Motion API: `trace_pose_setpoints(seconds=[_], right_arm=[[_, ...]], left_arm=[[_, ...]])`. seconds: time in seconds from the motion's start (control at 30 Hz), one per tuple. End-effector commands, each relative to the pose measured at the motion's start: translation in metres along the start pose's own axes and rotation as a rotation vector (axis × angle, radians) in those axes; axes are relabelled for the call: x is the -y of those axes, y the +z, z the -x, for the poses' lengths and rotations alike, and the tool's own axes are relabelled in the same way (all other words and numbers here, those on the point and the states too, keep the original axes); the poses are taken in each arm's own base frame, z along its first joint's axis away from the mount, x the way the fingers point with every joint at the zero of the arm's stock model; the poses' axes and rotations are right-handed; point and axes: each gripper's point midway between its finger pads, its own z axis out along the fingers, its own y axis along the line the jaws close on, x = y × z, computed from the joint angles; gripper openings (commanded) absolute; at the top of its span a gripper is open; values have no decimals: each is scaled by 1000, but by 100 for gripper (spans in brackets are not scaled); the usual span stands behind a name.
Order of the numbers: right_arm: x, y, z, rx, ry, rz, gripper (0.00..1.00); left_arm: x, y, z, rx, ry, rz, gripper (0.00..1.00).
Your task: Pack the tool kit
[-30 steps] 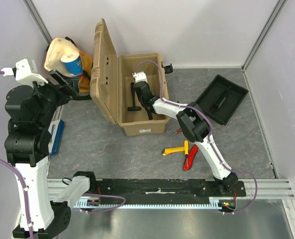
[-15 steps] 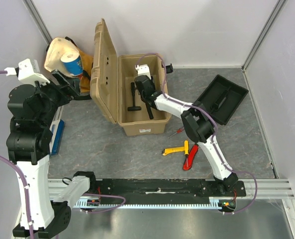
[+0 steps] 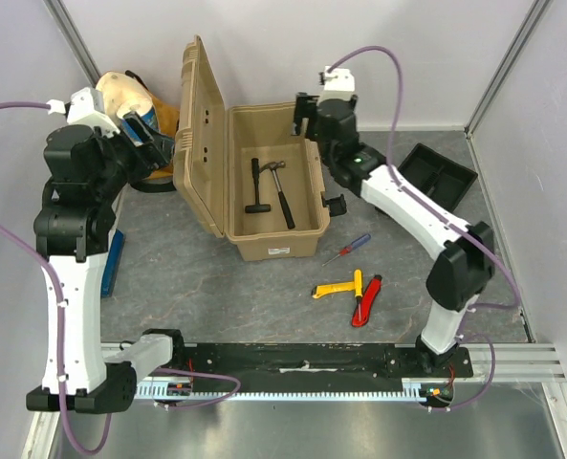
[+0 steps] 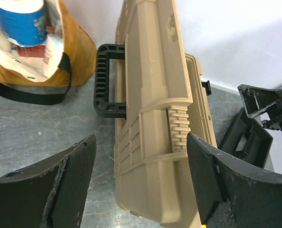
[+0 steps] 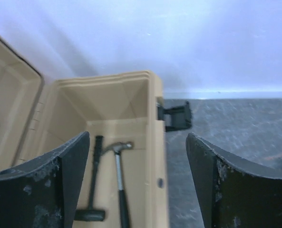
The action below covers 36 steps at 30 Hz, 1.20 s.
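The tan toolbox (image 3: 273, 247) stands open at the back of the grey counter (image 3: 216, 277), its lid (image 3: 199, 143) raised upright on the left side with the black handle (image 4: 105, 80) facing the cloth bag (image 3: 111, 96). A black hammer (image 3: 255, 186) and a claw hammer (image 3: 283, 196) lie side by side on the box floor. The right gripper (image 5: 138, 135) hovers above the box's far right corner, fingers spread wide with nothing between them. The left gripper (image 4: 141, 137) is raised behind the lid near the bag, also wide open and empty. On the counter in front of the box, to its right, lie the red-blue screwdriver (image 3: 348, 249), the yellow-handled tool (image 3: 338, 287) and the red knife (image 3: 367, 301). The black tray (image 3: 446, 172) sits to the right, partly hidden by the right arm.
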Motion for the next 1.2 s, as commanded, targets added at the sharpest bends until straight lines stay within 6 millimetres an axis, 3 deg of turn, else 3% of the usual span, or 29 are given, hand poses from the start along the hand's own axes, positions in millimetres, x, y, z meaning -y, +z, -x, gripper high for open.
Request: trace_pose_setpoints(seconds=[0.0, 0.13, 0.23, 0.4, 0.57, 0.63, 0.7, 0.87, 0.97, 1.17], right_arm=[[39, -11, -42, -167, 34, 56, 92], [57, -22, -80, -301, 102, 156, 95], [70, -33, -98, -362, 145, 185, 95], [88, -43, -108, -392, 204, 179, 95], [113, -50, -98, -358, 269, 111, 95], [134, -54, -94, -323, 280, 10, 94], [168, -59, -91, -279, 292, -144, 93], [280, -80, -121, -301, 296, -628, 89], [316, -80, -132, -318, 292, -750, 86], [341, -55, -160, -399, 256, -832, 81]], left_arm=[[31, 4, 17, 31, -17, -147, 82], [41, 13, 10, 0, 8, -215, 82], [43, 11, 10, 12, 33, -234, 82], [44, 5, 17, 51, 73, -246, 82], [50, -2, 21, 68, 81, -277, 82], [53, -5, 22, 75, 82, -291, 82], [53, -8, 24, 81, 81, -291, 82], [52, -10, 23, 77, 61, -279, 82], [49, -10, 19, 68, 53, -271, 82], [46, -8, 13, 50, 49, -257, 82]])
